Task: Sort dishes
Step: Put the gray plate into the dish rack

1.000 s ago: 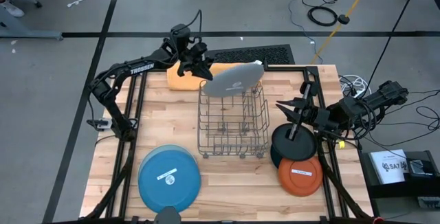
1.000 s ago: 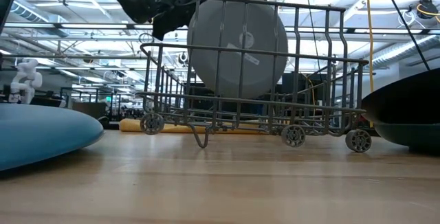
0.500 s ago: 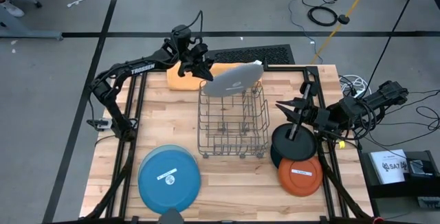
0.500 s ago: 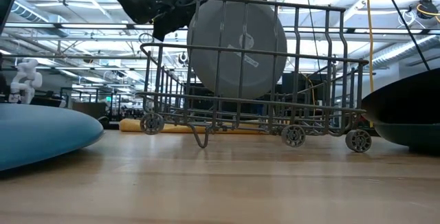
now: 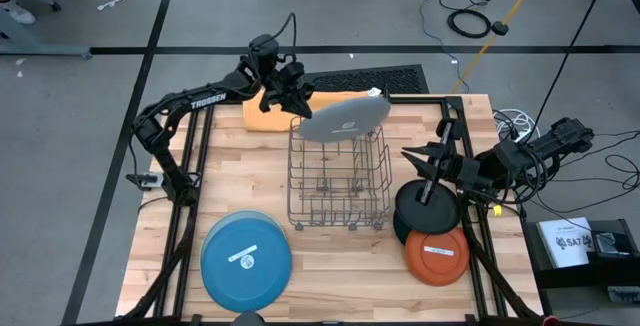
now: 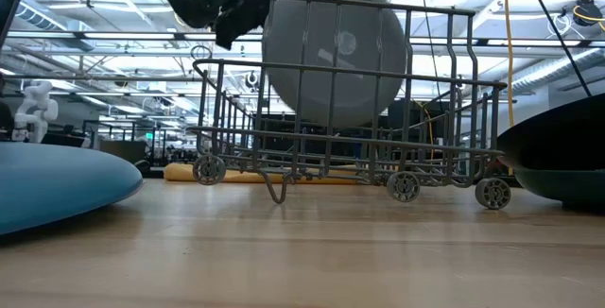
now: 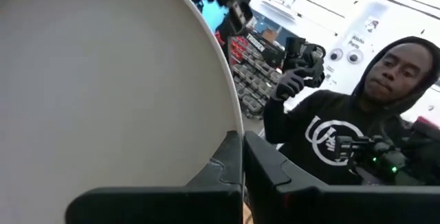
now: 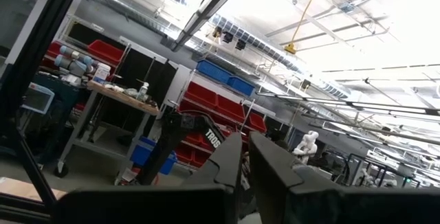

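My left gripper (image 5: 298, 101) is shut on the large grey plate (image 5: 345, 118), which hangs tilted over the far end of the wire rack (image 5: 338, 181). In the low view the grey plate (image 6: 336, 53) shows behind the rack's wires (image 6: 340, 157). The large blue plate (image 5: 246, 256) lies flat at the near left of the table. The smaller black plate (image 5: 428, 211) lies at the right, and it overlaps the orange plate's far edge. My right gripper (image 5: 408, 154) is shut and waits above the table, far of the black plate. My left gripper pinches the grey plate's rim (image 7: 230, 124) between its two fingers, at the plate's left far edge, coming from the table's far left. The plate is clear of the table and steeply tilted, with its face toward the near side. Whether it touches the rack does not show.
An orange cloth (image 5: 265, 114) lies at the far left edge, behind the rack. A person in a dark hoodie (image 7: 344, 141) stands beyond the table. Bare wood shows left of the rack and between the rack and the blue plate.
My left gripper has risen a little and has drawn the grey plate up with it. The plate now stands higher behind the rack's wires and a bit farther toward the table's right, and from above it looks flatter than a second ago.
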